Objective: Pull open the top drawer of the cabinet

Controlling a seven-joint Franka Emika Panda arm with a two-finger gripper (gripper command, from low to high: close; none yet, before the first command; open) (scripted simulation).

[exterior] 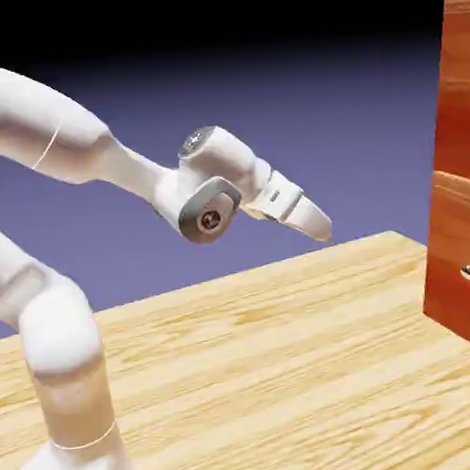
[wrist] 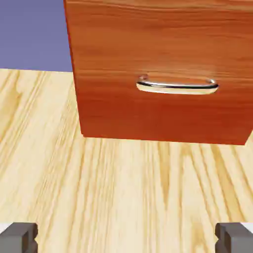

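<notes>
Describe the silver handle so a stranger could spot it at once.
Find the tall reddish-brown cabinet on the pale wood table, at the exterior view's right. On its front panel nearest the tabletop lies a slim horizontal silver bar handle, the only shiny metal against the wood.

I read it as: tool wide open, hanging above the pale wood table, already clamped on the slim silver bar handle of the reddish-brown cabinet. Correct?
Not quite. The tool is wide open above the pale wood table, but it is not on the slim silver bar handle. In the hand view, bare tabletop lies between the grey fingertips and the reddish-brown wood cabinet; the exterior view shows the same gap.
</notes>
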